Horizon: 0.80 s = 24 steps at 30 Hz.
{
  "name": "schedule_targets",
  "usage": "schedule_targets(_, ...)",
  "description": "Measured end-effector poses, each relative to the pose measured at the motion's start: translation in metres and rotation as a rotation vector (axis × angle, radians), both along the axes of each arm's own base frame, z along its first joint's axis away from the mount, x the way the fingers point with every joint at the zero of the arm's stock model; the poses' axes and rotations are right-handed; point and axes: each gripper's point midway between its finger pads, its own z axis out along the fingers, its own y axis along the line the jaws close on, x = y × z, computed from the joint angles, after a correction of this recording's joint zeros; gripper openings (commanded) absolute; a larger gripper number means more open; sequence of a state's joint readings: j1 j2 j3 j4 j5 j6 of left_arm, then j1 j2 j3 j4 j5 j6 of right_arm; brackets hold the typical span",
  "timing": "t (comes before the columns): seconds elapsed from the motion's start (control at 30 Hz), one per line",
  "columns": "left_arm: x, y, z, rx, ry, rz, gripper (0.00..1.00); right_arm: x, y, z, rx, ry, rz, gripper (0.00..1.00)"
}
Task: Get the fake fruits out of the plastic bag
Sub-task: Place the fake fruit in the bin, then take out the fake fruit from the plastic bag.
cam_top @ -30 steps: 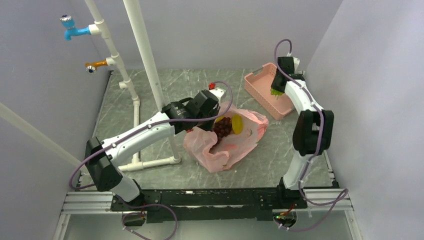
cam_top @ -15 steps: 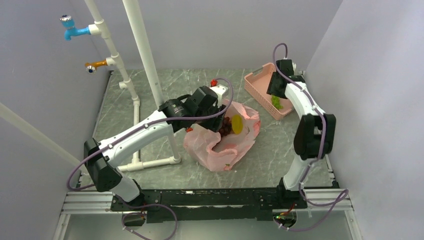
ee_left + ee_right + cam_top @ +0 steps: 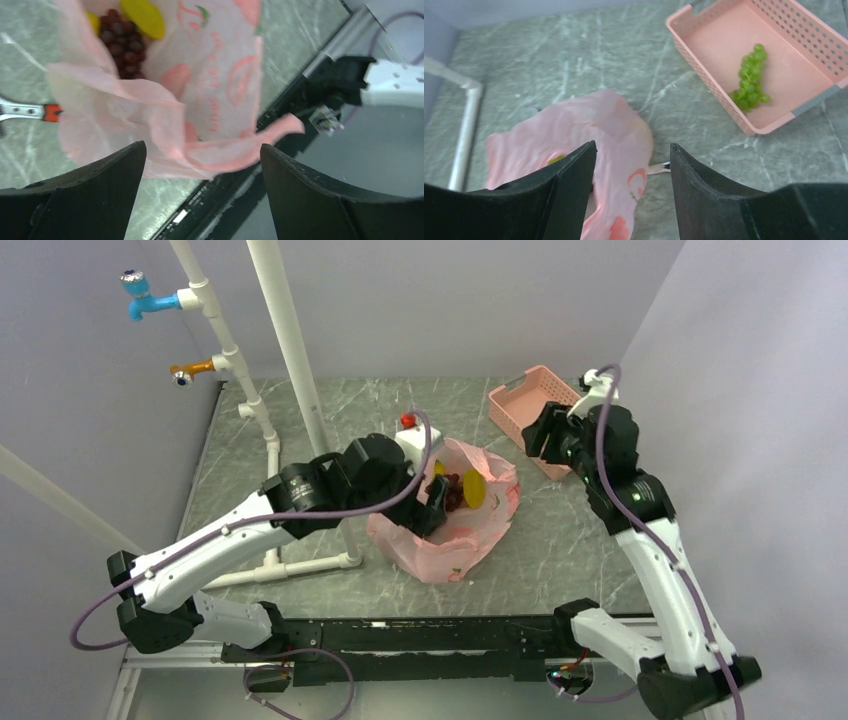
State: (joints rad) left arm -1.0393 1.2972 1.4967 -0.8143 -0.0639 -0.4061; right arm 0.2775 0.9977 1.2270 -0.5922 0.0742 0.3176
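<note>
Two end effectors in view, both spread wide and empty.

Left end effector (image 3: 201, 146): poised over the near rim of the plastic bag (image 3: 215, 75), fingers (image 3: 90, 195) far apart. Crinkled pink film visible in the gap between them, but not pinched by either finger.

Plastic bag: slumped open in the middle of the tabletop (image 3: 370, 400), just right of the white pipe frame (image 3: 296, 370), with its mouth turned up toward the left wrist camera.

Still inside it, toward the far end:
- dark red-purple grape bunch (image 3: 122, 42), resting in the hollow of the film
- yellow oblong fruit (image 3: 142, 17), touching the bunch on one side
- smaller yellow piece (image 3: 92, 22), against the bunch on the other side
- sliver of a yellow-green fruit (image 3: 556, 159) in a fold, glimpsed from the right wrist and mostly hidden by a finger

Red-handled wrench (image 3: 30, 111): flat on the tabletop beside the bag, handle end right at the film. Cannot tell whether touching or tucked under.

Right end effector (image 3: 632, 146): held up above the tabletop near the pink slotted basket (image 3: 724, 40), jaws wide, gripping nothing.

Light green grape bunch (image 3: 751, 75): already out of the bag, lying on the basket floor, well apart from the other fruits.
</note>
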Motion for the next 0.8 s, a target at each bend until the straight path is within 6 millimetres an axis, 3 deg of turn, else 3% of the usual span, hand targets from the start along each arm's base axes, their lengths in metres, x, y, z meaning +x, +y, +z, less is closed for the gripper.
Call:
schedule_targets(0.13, -0.044, -0.021, -0.002, -0.017, 0.036, -0.106, 0.92, -0.028, 0.012, 0.022, 0.06, -0.055, 0.089, 0.59)
schedule_targets(0.27, -0.073, -0.028, -0.027, 0.035, 0.031, -0.158, 0.97, -0.053, 0.031, 0.03, 0.133, -0.056, 0.211, 0.59)
schedule_targets(0.37, -0.072, -0.028, -0.033, 0.074, -0.024, -0.132, 1.0, -0.073, 0.042, 0.031, 0.174, -0.05, 0.295, 0.6)
schedule_targets(0.53, -0.051, -0.034, -0.035, 0.135, -0.181, -0.095, 0.97, -0.105, 0.059, 0.036, 0.221, -0.057, 0.447, 0.6)
schedule_targets(0.6, -0.047, -0.042, -0.043, 0.18, -0.217, -0.128, 0.91, -0.119, 0.065, 0.033, 0.244, -0.047, 0.507, 0.59)
schedule_targets(0.73, -0.05, -0.059, -0.067, 0.252, -0.231, -0.236, 0.55, -0.143, 0.073, 0.029, 0.275, -0.029, 0.598, 0.62)
schedule_targets(0.8, -0.053, -0.062, -0.072, 0.266, -0.237, -0.271, 0.45, -0.156, 0.077, 0.031, 0.289, -0.034, 0.651, 0.63)
